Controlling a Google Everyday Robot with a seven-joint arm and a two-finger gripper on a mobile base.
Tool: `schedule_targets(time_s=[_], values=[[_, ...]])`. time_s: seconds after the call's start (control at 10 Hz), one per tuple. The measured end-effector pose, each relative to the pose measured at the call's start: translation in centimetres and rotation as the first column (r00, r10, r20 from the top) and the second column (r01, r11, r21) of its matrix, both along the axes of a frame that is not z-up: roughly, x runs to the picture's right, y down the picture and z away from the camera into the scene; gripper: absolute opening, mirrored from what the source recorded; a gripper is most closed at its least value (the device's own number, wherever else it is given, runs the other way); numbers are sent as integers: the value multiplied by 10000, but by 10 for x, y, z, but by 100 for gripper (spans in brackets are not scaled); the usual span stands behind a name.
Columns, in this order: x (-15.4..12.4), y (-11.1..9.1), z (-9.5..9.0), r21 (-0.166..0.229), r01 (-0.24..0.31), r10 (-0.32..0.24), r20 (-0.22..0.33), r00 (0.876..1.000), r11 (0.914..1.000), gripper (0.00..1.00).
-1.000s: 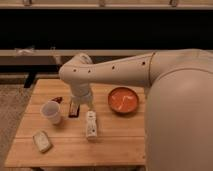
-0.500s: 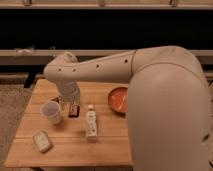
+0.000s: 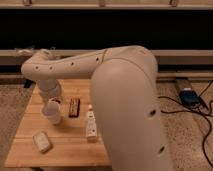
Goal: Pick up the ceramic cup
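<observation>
The ceramic cup [image 3: 51, 113] is small, white and handleless. It stands upright on the left part of the wooden table [image 3: 65, 150]. My gripper [image 3: 51, 100] is at the end of the big white arm that reaches in from the right. It sits directly over the cup's rim, well clear of it. The wrist hides the back of the rim.
A dark snack bar [image 3: 74, 106] lies just right of the cup. A white bottle with a narrow neck [image 3: 91, 125] is further right. A pale packet [image 3: 42, 141] lies near the front left corner. The arm's large body covers the table's right side. Cables and a blue box [image 3: 190, 96] are on the floor at the right.
The arm has swung left, so the gripper now sits over the cup. The arm's body now hides the orange bowl.
</observation>
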State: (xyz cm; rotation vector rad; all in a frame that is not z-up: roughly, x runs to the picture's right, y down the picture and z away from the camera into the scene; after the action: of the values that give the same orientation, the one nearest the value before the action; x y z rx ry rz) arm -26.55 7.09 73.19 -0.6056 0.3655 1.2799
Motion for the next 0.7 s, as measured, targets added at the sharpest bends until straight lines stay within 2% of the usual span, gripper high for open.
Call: schedule_targets(time_s=[0.3,0.7], values=[[-4,1,21,-109,24,-24,-48,10000,9999,65],[-3,10,44,-471,-76,68,-160,9998,9989,65]])
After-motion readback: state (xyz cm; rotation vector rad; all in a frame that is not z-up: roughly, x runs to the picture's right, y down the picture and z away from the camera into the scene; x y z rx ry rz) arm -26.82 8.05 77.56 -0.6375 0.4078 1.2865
